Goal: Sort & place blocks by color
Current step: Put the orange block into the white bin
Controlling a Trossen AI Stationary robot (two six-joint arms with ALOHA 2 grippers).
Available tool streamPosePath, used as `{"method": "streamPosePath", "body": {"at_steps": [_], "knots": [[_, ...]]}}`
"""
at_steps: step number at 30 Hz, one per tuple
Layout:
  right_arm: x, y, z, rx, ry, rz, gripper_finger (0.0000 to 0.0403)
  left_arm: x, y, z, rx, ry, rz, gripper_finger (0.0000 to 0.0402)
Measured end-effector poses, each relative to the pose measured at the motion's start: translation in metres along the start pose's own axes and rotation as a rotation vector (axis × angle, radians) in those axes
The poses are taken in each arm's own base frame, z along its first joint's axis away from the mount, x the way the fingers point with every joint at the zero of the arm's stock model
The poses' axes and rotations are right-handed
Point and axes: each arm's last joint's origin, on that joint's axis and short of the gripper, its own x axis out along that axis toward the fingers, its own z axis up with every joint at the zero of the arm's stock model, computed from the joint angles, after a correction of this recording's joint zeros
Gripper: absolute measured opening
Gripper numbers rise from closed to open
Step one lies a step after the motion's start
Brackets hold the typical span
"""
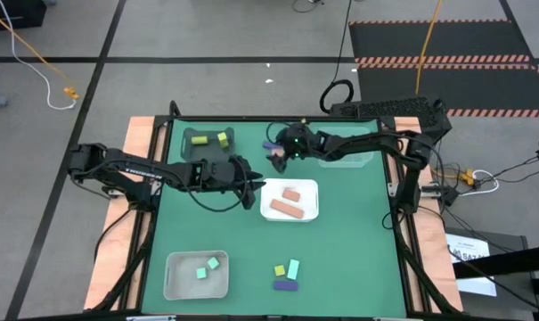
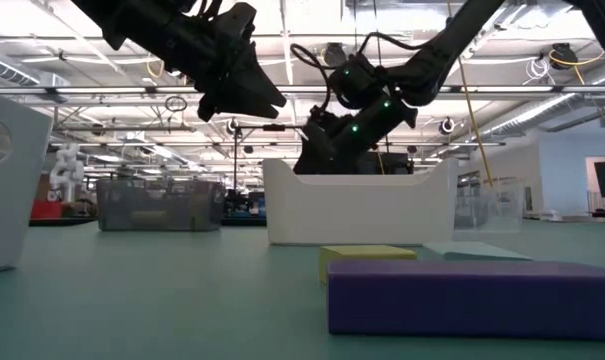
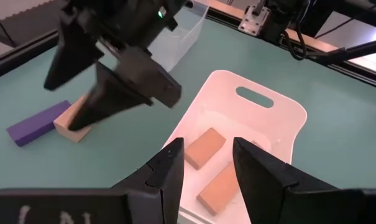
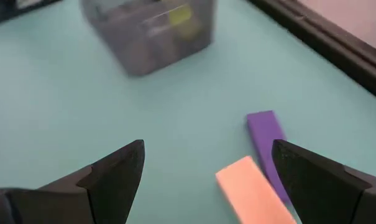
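Note:
My right gripper [image 1: 276, 159] [image 4: 203, 186] is open, low over the far middle of the table. Its fingers straddle a salmon-pink bar [image 4: 253, 190] [image 3: 73, 124] that lies flat beside a purple bar [image 4: 268, 140] [image 3: 35, 123]. One fingertip looks very near the pink bar. My left gripper [image 1: 250, 191] [image 3: 206, 168] is open and hovers above the left rim of the white tray [image 1: 309, 189], where two salmon-pink bars [image 3: 203, 148] [image 3: 219, 186] lie flat. Near the front edge lie a yellow cube [image 1: 279, 269], a mint bar [image 1: 293, 267] and a purple bar [image 1: 285, 285].
A dark grey tray [image 1: 207, 140] with yellow blocks [image 1: 200, 139] stands at the far left. A clear tray [image 1: 358, 159] sits under my right arm. A light tray [image 1: 175, 283] at the near left holds mint blocks [image 1: 207, 267]. Bare green mat lies right of the white tray.

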Motion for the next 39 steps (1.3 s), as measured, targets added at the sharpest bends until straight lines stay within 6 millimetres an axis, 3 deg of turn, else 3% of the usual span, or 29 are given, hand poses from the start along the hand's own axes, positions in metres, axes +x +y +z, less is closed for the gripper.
{"method": "streamPosePath", "body": {"at_steps": [8,24,39], "knots": [[0.010,-0.001,-0.013,-0.198,0.063,0.051,0.0345,0.000,0.000,-0.001,0.017,0.008,0.003,0.0141],[0.028,-0.031,-0.031,-0.238,0.131,-0.051,0.0341,0.000,0.002,-0.004,0.026,0.041,0.015,0.0141],[0.027,-0.033,-0.034,-0.241,0.166,-0.052,0.0189,0.000,0.002,-0.005,0.021,0.048,0.017,0.0141]]}}
